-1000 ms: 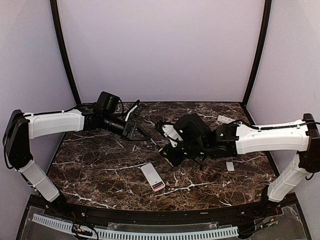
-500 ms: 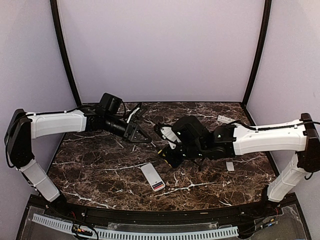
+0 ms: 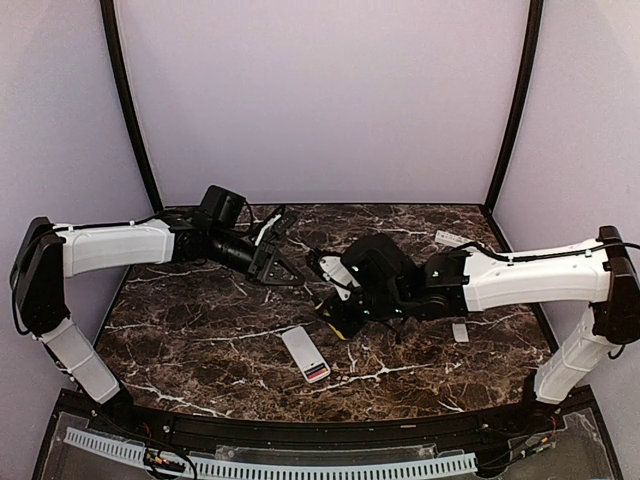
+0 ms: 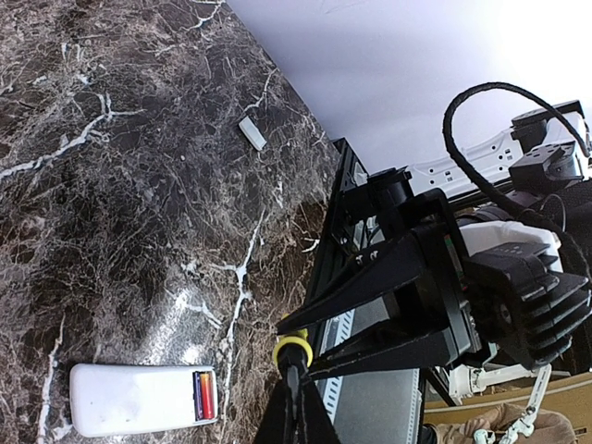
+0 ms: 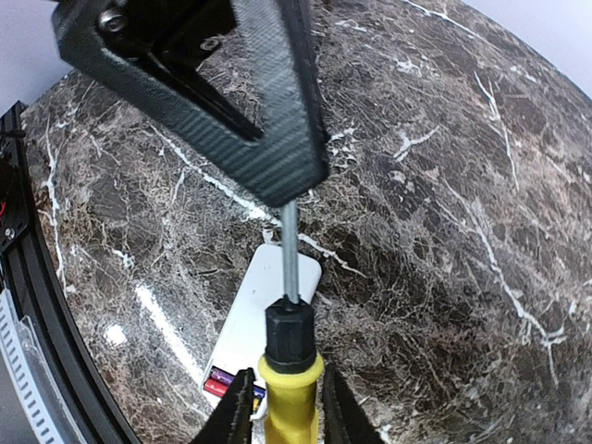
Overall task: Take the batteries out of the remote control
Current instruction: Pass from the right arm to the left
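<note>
White remote control [image 3: 304, 350] lying flat on dark marble table [image 3: 180, 340], toward 6 o'clock from centre; back compartment open at its 5 o'clock end, red and blue batteries [image 4: 203, 396] seated inside, side by side. Yellow-handled screwdriver [image 5: 290, 388] in mid-air just past remote's 1 o'clock end, right gripper [image 5: 287, 412] opening around handle, left gripper [image 3: 283, 270] pinched tight on tip of metal shaft. Small white cover [image 3: 460, 332] at 3 o'clock, second white cover [image 3: 450, 239] at 1 o'clock, both well apart from remote
</note>
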Controlling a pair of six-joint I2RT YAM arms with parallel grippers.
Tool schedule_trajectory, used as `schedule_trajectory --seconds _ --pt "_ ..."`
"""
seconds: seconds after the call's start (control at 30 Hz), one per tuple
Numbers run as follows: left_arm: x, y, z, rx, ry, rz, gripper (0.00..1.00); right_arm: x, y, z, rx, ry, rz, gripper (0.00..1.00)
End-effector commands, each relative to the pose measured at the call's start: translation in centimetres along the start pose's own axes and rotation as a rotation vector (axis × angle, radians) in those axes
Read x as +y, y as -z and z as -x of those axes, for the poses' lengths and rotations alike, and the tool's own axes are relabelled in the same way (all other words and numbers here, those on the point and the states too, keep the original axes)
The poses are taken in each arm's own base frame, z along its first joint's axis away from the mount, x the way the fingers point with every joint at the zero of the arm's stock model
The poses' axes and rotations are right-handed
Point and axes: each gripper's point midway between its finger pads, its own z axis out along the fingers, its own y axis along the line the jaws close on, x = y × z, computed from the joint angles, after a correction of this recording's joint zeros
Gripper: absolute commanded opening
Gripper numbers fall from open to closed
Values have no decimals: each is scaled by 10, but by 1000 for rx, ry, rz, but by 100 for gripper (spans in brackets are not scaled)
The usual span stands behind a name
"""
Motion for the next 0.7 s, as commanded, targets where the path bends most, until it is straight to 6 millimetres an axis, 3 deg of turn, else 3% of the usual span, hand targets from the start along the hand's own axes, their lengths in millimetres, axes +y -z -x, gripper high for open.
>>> schedule_trajectory --seconds 0.0,0.13,0.27,0.33,0.4,0.43,0.47,0.5,0.53,0.67 --pt "-5 2 5 -18 -29 5 0 7 10 26 -103 -28 21 37" --pt "-11 9 11 -58 -62 25 0 -2 20 33 -148 -71 -13 65" --pt "-19 26 24 -131 -107 55 0 -7 49 61 -291 -172 21 82" --pt "-22 42 31 -192 -115 53 0 -11 62 76 -370 -228 61 85" --pt "-24 71 47 -294 -128 31 0 -17 73 88 -435 -283 96 88" --pt "-40 82 54 -334 -189 -18 0 -22 78 93 -462 -319 113 89" --pt "-35 94 55 -365 -147 -29 0 -26 81 97 -483 -358 138 89" --pt "-50 105 60 -399 -184 -73 0 -32 86 103 -512 -418 169 89" --pt "-46 113 60 -420 -179 -73 0 -32 90 109 -546 -451 220 89" --pt "-70 133 58 -474 -262 -122 0 -17 103 130 -616 -481 381 89"
